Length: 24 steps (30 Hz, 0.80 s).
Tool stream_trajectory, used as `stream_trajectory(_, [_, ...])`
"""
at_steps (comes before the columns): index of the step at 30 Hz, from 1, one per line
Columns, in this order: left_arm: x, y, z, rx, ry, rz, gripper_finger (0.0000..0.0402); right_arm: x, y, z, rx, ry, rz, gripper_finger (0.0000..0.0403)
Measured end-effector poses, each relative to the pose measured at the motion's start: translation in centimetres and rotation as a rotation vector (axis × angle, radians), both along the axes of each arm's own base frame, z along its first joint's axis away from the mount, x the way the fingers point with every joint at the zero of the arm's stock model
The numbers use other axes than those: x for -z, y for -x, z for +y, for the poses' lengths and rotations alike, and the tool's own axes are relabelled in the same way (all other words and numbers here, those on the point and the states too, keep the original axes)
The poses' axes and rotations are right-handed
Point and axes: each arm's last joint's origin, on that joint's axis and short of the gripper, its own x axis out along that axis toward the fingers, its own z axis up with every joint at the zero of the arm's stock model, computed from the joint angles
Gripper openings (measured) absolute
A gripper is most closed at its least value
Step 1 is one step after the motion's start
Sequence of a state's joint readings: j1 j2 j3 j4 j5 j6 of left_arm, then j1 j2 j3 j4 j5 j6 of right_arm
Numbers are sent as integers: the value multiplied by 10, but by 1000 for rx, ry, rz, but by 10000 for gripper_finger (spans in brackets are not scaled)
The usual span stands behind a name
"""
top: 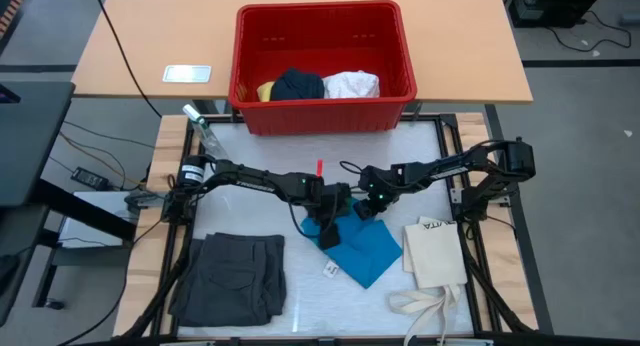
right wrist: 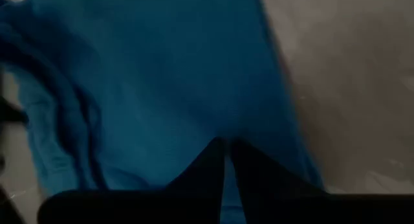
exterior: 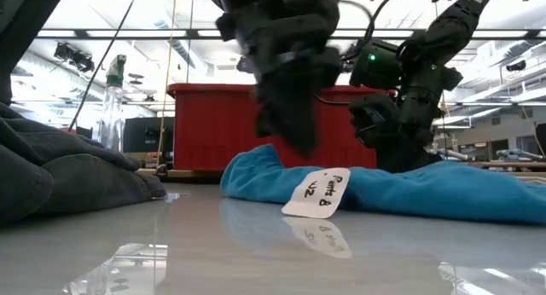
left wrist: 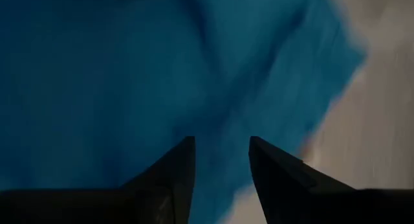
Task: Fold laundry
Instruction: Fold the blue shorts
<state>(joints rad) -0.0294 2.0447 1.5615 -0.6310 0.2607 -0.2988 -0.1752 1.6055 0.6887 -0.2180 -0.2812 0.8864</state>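
1. The blue cloth (top: 362, 248) lies mid-table, between the dark grey shorts (top: 232, 276) and the cream tote bag (top: 436, 254), its white tag (exterior: 316, 195) toward the front edge.
2. The right gripper (right wrist: 226, 160) presses onto the cloth's far edge, fingers nearly together; whether fabric sits between them I cannot tell.
3. The left gripper (left wrist: 220, 160) hangs over the cloth's left part, fingers narrowly apart with cloth showing through the gap.
4. Risk: a thin pinch may slip, or catch both layers, dragging the cloth askew instead of folding it.
5. Risk: the wrists work close together and could collide.
6. The red basket (top: 322, 111) holds more garments, partly hidden.
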Motion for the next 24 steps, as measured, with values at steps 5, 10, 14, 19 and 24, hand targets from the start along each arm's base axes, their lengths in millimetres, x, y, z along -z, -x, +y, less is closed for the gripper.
stream_trajectory(5, [12,15,-4,25,11,195,148,-9,13,-15,94,111,58,35])
stream_trajectory(10, [8,31,1,25,-44,322,148,-21,29,-27,165,195,110,32])
stream_trajectory(14, [-4,31,10,-4,-83,267,148,-34,33,-27,153,207,65,33])
stream_trajectory(19, [-19,13,24,-80,-74,35,148,-51,35,-24,136,230,-28,34])
stream_trajectory(24, [-26,-13,35,-141,-53,-234,148,-51,34,-23,105,212,-45,27])
